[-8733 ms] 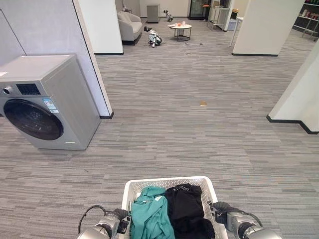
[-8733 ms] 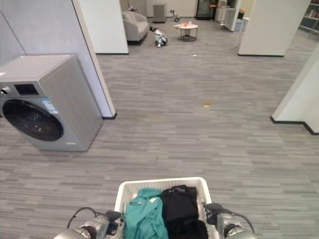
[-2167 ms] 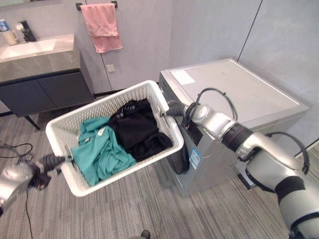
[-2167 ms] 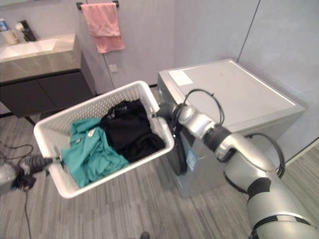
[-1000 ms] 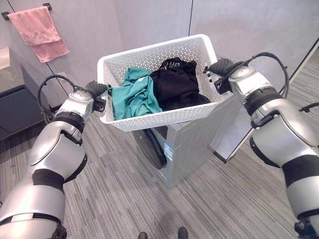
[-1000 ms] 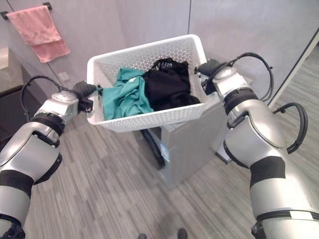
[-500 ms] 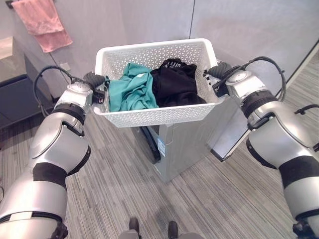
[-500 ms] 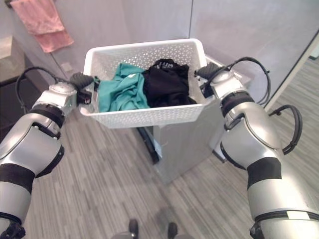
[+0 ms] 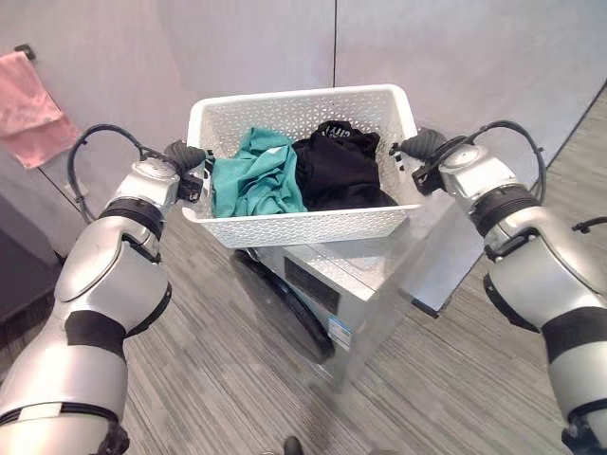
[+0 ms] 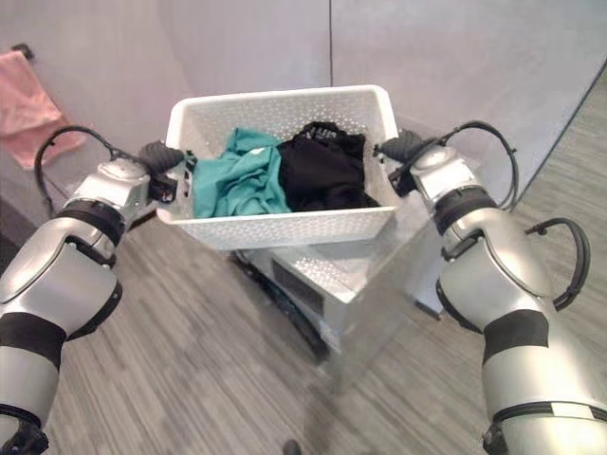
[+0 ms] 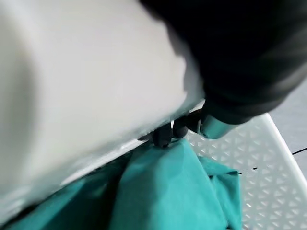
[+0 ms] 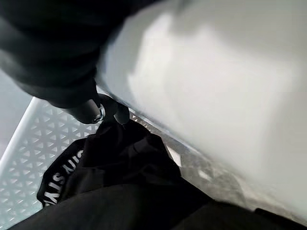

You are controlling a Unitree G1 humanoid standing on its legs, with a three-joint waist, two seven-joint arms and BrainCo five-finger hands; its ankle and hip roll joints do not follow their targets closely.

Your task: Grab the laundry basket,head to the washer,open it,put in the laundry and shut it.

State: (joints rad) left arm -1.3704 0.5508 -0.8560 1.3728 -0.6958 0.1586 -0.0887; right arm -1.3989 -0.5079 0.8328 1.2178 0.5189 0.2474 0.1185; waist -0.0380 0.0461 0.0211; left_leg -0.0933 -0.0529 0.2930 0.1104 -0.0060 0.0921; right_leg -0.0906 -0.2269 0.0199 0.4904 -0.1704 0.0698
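Now, from the left eye, the basket (image 9: 302,226) is held in the air over the washer (image 9: 360,284) — left hand (image 9: 186,156) and right hand (image 9: 420,147) grip its two ends. Inside lie a teal garment (image 9: 256,180) and a black garment (image 9: 340,171).

Left wrist: dark fingertips (image 11: 165,134) curl over the rim.

Right wrist: fingertips (image 12: 111,111) hook the rim likewise.

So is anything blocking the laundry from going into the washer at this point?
Yes: the washer door looks shut, and both hands, left hand and right hand, grip the basket held above it. The teal garment and black garment are inside the basket.
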